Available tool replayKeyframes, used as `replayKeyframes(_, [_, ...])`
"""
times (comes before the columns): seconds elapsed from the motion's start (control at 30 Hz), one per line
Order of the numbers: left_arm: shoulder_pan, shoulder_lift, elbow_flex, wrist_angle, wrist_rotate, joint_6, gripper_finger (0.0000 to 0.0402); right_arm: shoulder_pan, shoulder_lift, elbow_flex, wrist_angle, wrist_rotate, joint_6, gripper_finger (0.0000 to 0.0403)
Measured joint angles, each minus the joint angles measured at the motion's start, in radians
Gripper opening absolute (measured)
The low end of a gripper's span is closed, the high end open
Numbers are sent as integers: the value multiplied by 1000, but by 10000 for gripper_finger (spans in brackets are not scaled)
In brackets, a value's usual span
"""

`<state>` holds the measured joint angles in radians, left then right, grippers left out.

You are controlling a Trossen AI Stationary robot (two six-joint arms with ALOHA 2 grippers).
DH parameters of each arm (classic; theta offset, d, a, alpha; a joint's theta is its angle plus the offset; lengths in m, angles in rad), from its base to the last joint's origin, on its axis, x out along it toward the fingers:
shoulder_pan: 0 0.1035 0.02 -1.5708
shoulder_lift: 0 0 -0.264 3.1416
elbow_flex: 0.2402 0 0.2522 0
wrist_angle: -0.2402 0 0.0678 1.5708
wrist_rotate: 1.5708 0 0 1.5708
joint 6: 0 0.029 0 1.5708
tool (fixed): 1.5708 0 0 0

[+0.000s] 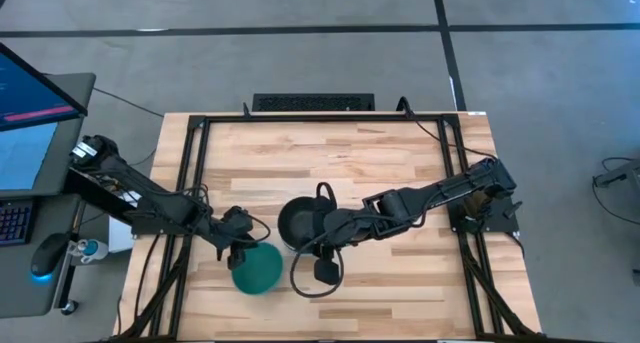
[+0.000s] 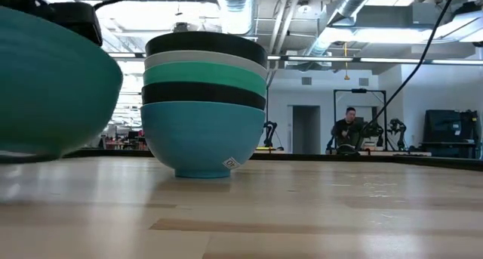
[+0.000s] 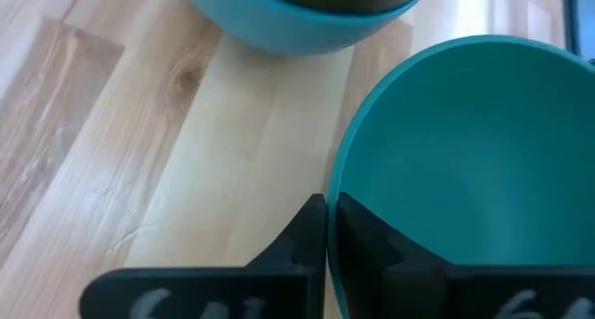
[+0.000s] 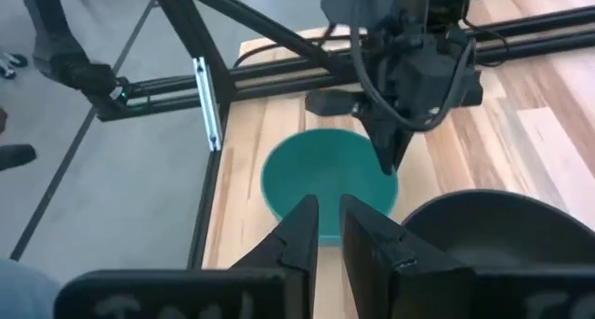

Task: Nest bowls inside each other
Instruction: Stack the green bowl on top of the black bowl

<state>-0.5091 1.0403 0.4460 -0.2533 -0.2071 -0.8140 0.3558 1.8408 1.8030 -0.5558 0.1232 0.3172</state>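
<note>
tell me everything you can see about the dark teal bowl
The dark teal bowl is a small, round, smooth bowl that looks like plastic, empty inside. It sits apart from the five-bowl stack, near the table's front edge. The left gripper is pinching its rim, one finger inside and one outside. In the low view it appears slightly off the wood.

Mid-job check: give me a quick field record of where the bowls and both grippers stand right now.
stack: five bowls nested, blue at the bottom, then black, light cyan, white, black on top
stack place: near the table's middle, upright
loose bowl: dark teal bowl, beside the stack, not nested
left gripper: shut on the dark teal bowl's rim, one finger inside and one outside
right gripper: by the stack, fingers nearly together, holding nothing
bowls left to nest: one
table: wooden top
</note>
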Motion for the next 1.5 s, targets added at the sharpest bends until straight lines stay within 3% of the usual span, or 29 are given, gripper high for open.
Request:
replayKeyframes(0.33, [-33,-19,225,-186,9,41,1,15,0,0,-24,6,-1,70])
replayKeyframes(0.5, [-51,-48,397,-370,-105,80,1,17,0,0,-89,14,-7,70])
replayKeyframes(0.67, [-36,-51,573,-561,-255,145,0,24,0,0,-112,170,12,70])
replayKeyframes(0.77, [17,-35,650,-630,-296,170,0,29,-3,0,-89,174,15,70])
replayKeyframes(1.07, [249,69,684,-611,-101,383,0,59,-6,0,-218,232,73,70])
replayKeyframes(1.2, [336,103,684,-505,-16,491,0,70,-6,0,-234,247,87,70])
replayKeyframes(1.33, [414,109,684,-388,103,525,0,78,-6,0,-264,243,131,70])
replayKeyframes(1.5, [466,108,685,-394,150,550,0,92,-24,-1,-264,244,80,70])
